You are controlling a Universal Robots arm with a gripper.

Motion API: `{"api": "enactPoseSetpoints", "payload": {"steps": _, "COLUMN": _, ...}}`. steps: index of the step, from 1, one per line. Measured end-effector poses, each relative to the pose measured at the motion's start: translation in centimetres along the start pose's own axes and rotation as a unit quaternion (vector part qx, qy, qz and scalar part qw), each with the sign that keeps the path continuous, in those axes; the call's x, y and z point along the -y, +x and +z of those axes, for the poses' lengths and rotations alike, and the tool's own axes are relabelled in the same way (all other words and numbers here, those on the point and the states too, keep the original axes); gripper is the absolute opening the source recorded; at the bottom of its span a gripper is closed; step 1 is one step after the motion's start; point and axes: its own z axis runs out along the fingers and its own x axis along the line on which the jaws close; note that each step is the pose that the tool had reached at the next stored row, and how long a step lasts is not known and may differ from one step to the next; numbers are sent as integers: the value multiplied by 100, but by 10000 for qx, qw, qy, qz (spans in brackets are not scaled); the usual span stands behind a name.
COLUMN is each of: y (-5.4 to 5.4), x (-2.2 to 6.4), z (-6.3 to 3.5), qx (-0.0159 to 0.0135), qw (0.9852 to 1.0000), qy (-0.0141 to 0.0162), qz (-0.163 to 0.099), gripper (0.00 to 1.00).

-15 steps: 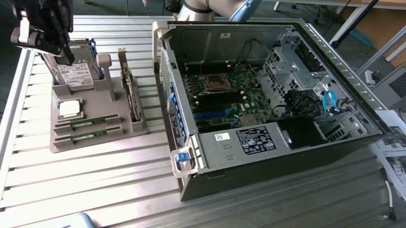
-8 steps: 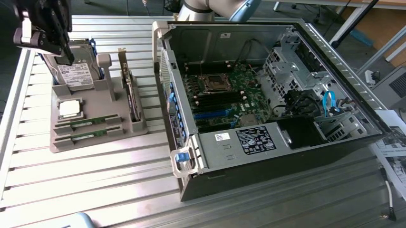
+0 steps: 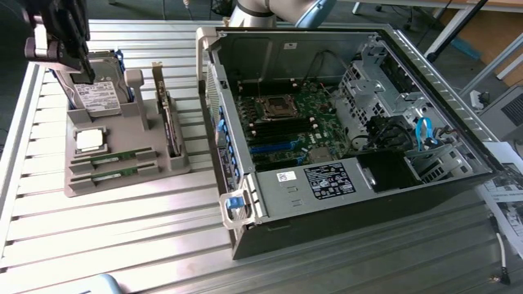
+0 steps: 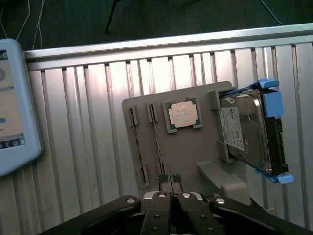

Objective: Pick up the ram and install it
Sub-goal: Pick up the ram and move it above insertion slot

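Two ram sticks (image 3: pixel 114 157) (image 3: pixel 114 175), thin green strips, stand on edge in slots at the front of a grey holder tray (image 3: pixel 122 184). From the wrist they appear as narrow edges (image 4: pixel 138 147) (image 4: pixel 157 139). My gripper (image 3: pixel 82 68) hangs high above the tray, near the sticks, away from the hard drive. Its fingers (image 4: pixel 161 200) are shut together with nothing between them (image 4: pixel 171 196). The open computer case (image 3: pixel 245 202) lies to the exterior view's right, its motherboard (image 3: pixel 286 125) showing black and blue memory slots (image 3: pixel 274 147).
The tray also holds a hard drive in a blue bracket (image 3: pixel 100 92) (image 4: pixel 249 132), a square silver processor (image 3: pixel 90 139) (image 4: pixel 183 114) and an upright expansion card (image 3: pixel 169 122). A screen device with a pale casing (image 4: pixel 12 107) lies on the slatted metal table (image 3: pixel 122 245).
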Motion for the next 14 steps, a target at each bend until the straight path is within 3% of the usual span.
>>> {"api": "enactPoseSetpoints", "payload": {"steps": 14, "y": 0, "x": 2, "z": 1, "qx": -1, "qw": 9999, "qy": -5, "qz": -103, "gripper": 10}}
